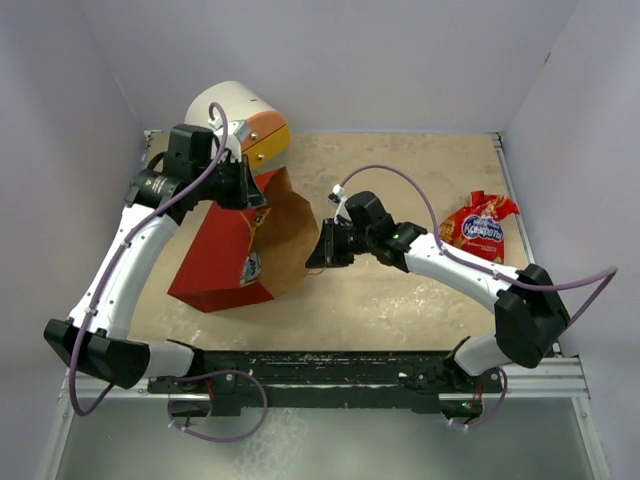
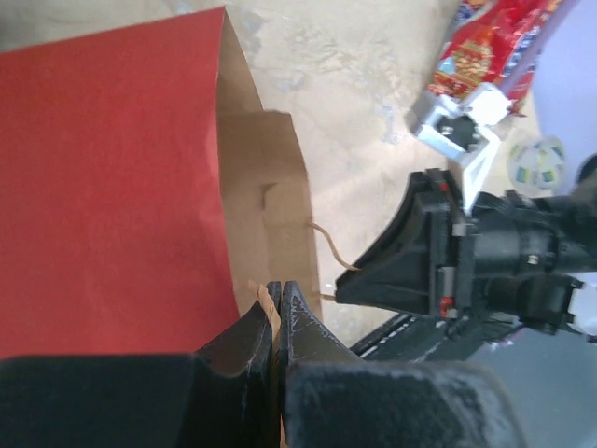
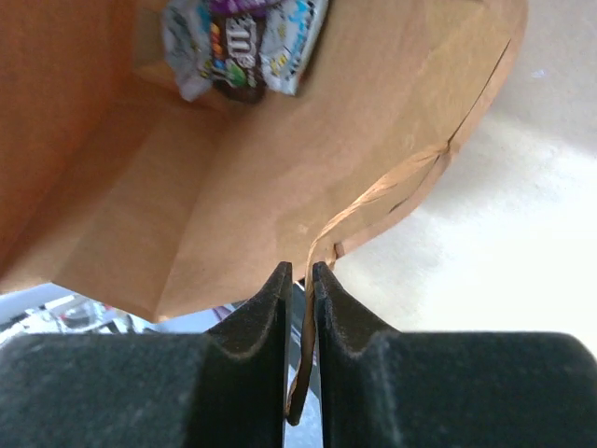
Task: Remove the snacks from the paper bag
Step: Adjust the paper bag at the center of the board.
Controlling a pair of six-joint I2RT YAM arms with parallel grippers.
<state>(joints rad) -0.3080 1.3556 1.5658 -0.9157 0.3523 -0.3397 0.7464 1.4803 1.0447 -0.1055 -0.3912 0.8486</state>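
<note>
Paper bag (image 1: 220, 250) between left tool (image 2: 278, 291) and right tool (image 3: 300, 273), left tight on a twisted handle (image 3: 373, 198), right loose around the other; snacks (image 3: 244, 47) inside.

Paper bag (image 1: 225, 255) on counter (image 1: 400, 290), left of centre; drawer unit (image 1: 240, 115) just behind it; packets (image 3: 244, 47) deep inside bag; big snack bag (image 1: 480, 228) far right, well apart; my left gripper (image 2: 278, 308) and right gripper (image 3: 300, 280) at bag mouth, each on a handle (image 3: 373, 201)

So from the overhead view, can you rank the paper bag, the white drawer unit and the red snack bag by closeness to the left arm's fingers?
1. The paper bag: touching, its handle pinched in the left fingers.
2. The white drawer unit: just behind, back left corner.
3. The red snack bag: far across, on the right side.
</note>
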